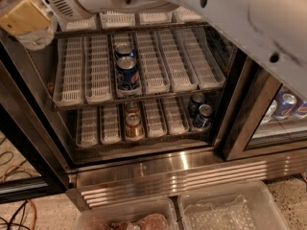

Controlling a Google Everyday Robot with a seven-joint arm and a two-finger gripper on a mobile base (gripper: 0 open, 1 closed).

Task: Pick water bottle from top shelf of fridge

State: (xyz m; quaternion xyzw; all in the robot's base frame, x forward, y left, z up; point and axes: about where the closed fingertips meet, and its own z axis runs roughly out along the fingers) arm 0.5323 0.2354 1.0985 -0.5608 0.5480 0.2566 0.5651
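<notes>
Blue cans (127, 70) in trays (154, 66) (gripper (25, 18) top-left)

The arm (240, 28) is a thick, smooth tube in a glossy white shell, rounded like moulded plastic. Small dark round holes (204, 0) are sunk into its surface, and a faint grey scuff (250, 22) streaks the casing. Its bulbous joint housing carries a patch of short dark vent slots (61, 5). The gripper (26, 17), in the top left corner, shows a flat tan face.
</notes>
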